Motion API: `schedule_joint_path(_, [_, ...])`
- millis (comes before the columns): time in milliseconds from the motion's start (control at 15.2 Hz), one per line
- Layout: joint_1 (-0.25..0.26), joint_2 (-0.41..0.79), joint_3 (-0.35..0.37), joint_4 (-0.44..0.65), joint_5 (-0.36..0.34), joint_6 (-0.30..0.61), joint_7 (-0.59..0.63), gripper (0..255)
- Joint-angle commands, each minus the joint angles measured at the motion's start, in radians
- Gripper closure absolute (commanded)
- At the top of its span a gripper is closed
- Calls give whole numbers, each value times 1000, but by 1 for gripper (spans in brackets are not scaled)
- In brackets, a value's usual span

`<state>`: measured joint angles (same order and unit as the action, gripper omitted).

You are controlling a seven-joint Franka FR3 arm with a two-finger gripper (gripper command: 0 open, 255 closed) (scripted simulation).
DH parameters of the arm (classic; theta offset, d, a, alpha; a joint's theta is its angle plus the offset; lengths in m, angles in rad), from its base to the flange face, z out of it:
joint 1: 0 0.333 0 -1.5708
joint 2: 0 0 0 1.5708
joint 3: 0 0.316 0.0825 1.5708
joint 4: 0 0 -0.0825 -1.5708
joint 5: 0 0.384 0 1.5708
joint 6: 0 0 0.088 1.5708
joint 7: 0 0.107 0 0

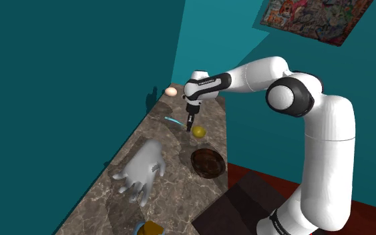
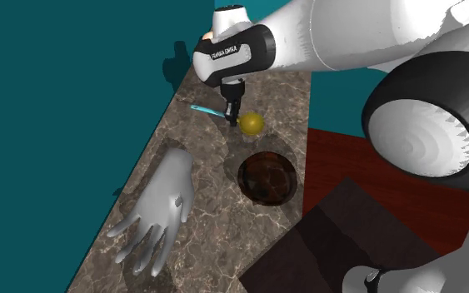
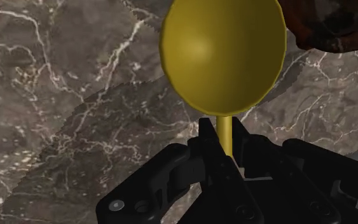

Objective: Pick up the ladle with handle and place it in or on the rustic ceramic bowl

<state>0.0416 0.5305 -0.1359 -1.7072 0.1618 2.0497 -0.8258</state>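
Observation:
A golden ladle (image 3: 224, 54) with a thin golden stem is clasped between my black fingers; the gripper (image 3: 225, 137) is shut on that stem. In the shoulder view the gripper (image 1: 191, 125) points down over the marble counter, with the ladle's round cup (image 1: 199, 131) just beneath it. The cup (image 2: 251, 123) hangs slightly above the counter and casts a shadow there. The dark brown bowl (image 1: 208, 162) stands upright on the counter, nearer the stand than the ladle. The bowl (image 2: 267, 177) holds nothing, and its rim (image 3: 336, 25) shows just past the cup.
A thin teal rod (image 2: 206, 109) pokes out beside the gripper toward the teal wall. A grey hand-shaped model (image 1: 141, 172) lies on the counter (image 1: 179, 200). A pale egg-like thing (image 1: 171, 91) sits at the far end. A yellow-brown object (image 1: 150, 229) shows at the near edge.

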Motion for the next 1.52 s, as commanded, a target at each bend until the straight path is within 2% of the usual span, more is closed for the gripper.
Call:
schedule_joint_path(0, [1,-13,-1,9,-3,-22,4,255])
schedule_joint_path(726, [4,-80,-8,53,-17,-132,18,255])
schedule_joint_path(1056, [29,-278,-13,-236,-37,-37,30,255])
schedule_joint_path(1452, [48,-503,-11,-530,-66,37,58,255])
